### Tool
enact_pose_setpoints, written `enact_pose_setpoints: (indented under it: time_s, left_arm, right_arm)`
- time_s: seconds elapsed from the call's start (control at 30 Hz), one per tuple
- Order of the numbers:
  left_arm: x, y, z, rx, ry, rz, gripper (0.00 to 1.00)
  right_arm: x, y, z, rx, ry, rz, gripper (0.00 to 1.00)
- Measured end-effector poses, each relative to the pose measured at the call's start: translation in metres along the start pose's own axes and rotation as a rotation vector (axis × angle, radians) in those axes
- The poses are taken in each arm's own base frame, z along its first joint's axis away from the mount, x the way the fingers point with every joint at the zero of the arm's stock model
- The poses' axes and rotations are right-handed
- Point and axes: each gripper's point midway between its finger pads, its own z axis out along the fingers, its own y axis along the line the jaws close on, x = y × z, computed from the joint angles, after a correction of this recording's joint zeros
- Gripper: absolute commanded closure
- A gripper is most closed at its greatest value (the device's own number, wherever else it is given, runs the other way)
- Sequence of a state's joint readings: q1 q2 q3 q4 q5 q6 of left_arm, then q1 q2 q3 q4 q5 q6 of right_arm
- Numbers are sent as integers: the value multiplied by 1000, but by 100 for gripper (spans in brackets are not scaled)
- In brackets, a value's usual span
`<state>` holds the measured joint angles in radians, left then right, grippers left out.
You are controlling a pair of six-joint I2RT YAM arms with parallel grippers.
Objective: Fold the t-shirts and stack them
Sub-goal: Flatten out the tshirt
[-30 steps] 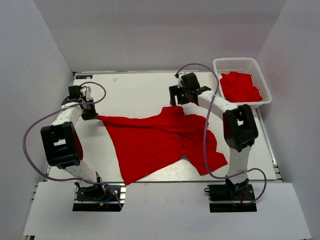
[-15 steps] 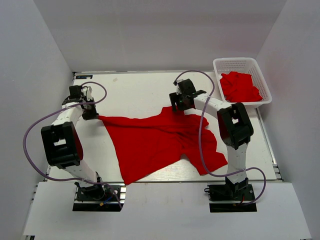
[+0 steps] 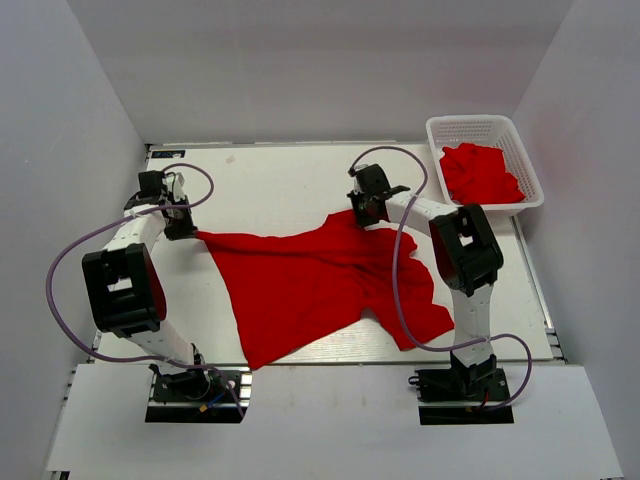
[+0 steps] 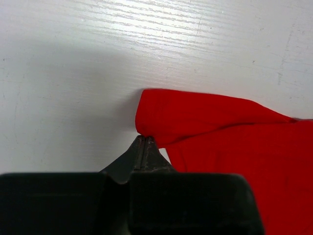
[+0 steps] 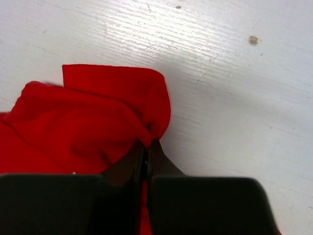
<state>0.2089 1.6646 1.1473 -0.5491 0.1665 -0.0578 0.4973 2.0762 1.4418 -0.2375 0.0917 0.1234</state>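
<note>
White table (image 3: 280,180) | left claw (image 4: 145,138) clamps t-shirt (image 3: 300,280) corner | right claw (image 5: 146,143) pinches far edge | basket (image 3: 475,130): red heap (image 3: 480,175), count unclear

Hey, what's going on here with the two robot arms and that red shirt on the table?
A red t-shirt lies spread out but unfolded on the table. The left pincer is shut on its left corner, and the right pincer is shut on a bunched bit of its far edge. More red cloth sits in the white basket at the far right. Nothing is folded yet.
</note>
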Motion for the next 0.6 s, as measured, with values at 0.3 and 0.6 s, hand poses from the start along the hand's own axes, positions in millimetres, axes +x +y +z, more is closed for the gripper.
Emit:
enact_pose_setpoints:
  time_s: [0.3,0.6]
  left_arm:
    - [-17,-16,-6,82,-43,58,100]
    - [-168,-68,-102,204,-447,248,100]
  right_arm:
    - [-48,-36,-25,100,-97,34,100]
    - [-214,-58,-215,130,-608,19,100]
